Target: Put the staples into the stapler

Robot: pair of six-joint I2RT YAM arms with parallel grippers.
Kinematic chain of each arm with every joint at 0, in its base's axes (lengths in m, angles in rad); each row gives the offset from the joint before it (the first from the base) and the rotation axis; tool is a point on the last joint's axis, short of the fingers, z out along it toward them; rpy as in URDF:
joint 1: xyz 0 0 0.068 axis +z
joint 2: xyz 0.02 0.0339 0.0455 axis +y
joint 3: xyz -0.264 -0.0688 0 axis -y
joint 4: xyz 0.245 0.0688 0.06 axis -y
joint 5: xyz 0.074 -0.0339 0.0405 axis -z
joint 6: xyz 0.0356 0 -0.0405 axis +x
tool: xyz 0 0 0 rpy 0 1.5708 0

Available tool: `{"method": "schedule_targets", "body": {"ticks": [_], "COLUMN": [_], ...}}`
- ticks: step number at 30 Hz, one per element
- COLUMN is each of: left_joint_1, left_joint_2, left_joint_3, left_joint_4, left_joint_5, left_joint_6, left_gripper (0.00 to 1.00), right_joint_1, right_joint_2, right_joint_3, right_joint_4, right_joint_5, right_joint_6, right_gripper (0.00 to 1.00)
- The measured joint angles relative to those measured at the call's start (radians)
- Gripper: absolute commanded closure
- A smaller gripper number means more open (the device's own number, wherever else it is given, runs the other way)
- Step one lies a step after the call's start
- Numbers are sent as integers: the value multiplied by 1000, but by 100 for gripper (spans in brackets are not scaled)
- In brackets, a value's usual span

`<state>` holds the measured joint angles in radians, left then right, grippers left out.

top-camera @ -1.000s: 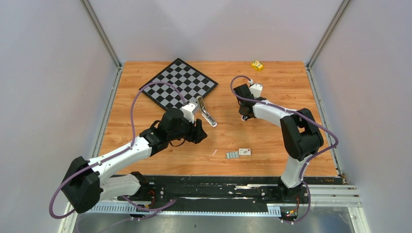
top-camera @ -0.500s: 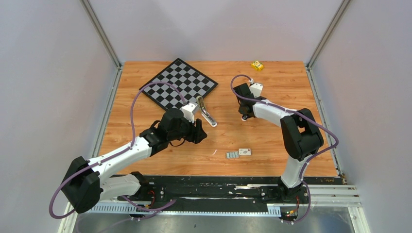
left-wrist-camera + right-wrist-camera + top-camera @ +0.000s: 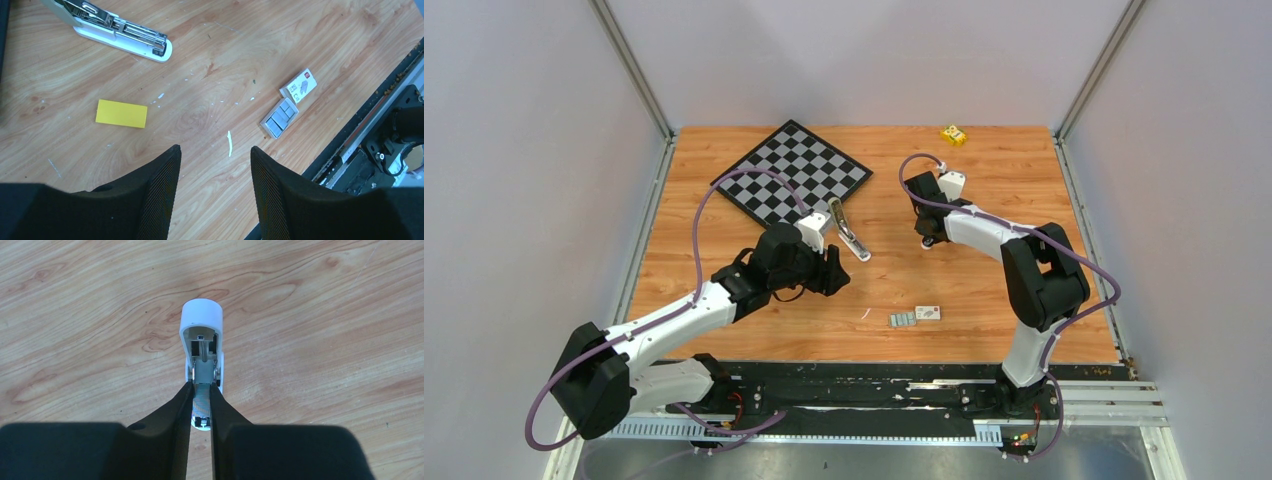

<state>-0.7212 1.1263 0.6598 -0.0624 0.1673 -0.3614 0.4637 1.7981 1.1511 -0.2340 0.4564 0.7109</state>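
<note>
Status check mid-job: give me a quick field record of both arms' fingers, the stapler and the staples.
left fingers: open, empty, over bare wood
right fingers: shut on a strip of staples, over the metal tray of what looks like a second stapler, lid up
stapler: lying open near the chessboard, nothing gripping it
staples: strips beside the white box, one strip in the right fingers
yellow block: flat on the table, between stapler and left fingers
loading: under way, by the look of it

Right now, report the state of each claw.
Left claw: open, holding nothing.
Right claw: closed on a strip of staples, over the stapler's metal tray.
</note>
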Motion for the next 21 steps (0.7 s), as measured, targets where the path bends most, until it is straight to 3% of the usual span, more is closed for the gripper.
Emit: {"method": "schedule_targets", "body": {"ticks": [21], "left_joint_1": [0], "left_joint_2": [0], "left_joint_3": [0], "left_joint_4": [0], "left_joint_5": [-3], "left_joint_6": [8], "left_gripper": [44], "right_joint_1": [0], "right_joint_2": [17], "right_joint_3": [0], "right_joint_4": [-2], "right_joint_5": [5], "right_joint_6": [5], "right_gripper": [82]}}
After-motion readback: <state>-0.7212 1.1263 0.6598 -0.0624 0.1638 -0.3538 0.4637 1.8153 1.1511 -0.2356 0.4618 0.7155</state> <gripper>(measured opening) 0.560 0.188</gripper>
